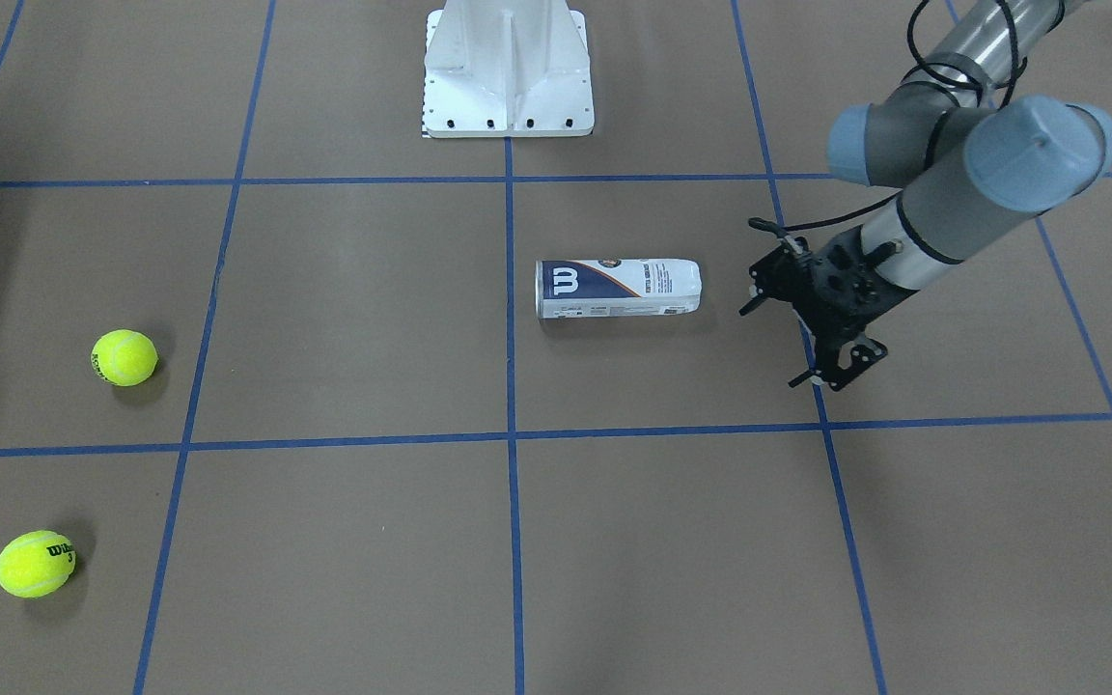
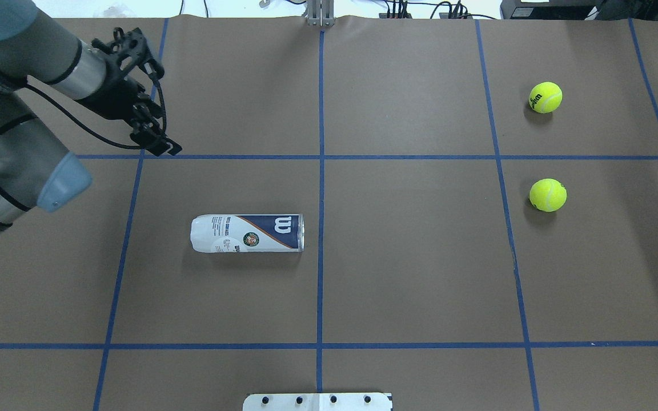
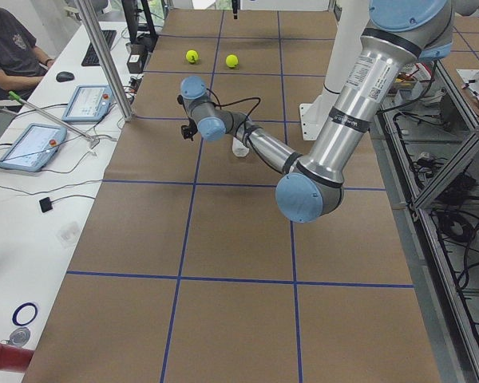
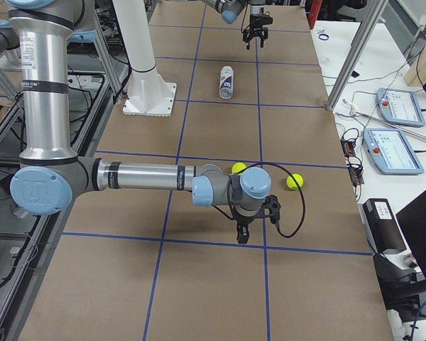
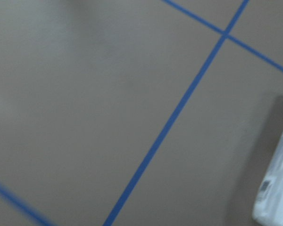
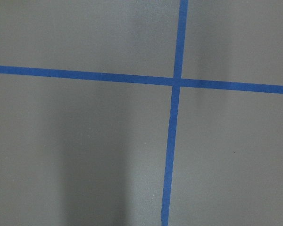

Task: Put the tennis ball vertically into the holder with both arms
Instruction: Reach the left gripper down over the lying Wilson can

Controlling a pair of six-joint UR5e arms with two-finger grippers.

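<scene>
Jaws of the left gripper [image 1: 770,347] are spread wide and empty, near the holder [image 1: 619,288], which lies on its side on the surface [image 1: 344,319]. The right gripper [image 4: 255,226] is spread too. This looks like the reach step. Next, the left gripper must grab the holder and stand it up.

Overhead view: holder [image 2: 247,233] on its side on the tabletop [image 2: 409,274], just left of frame centre, one end beside the middle tape line [image 2: 321,171], the other end toward frame left. Upper tennis ball [image 2: 545,97] at upper right. Lower tennis ball [image 2: 548,194] straight below it at mid right, the two apart, both well apart from the holder. Left pincer [image 2: 160,108] at upper left, up and left of the holder, apart from it. Pedestal base [image 2: 317,401] at bottom edge, centre. Exterior right view: right pincer [image 4: 259,224] at lower centre, near both balls, well apart from the holder.
</scene>
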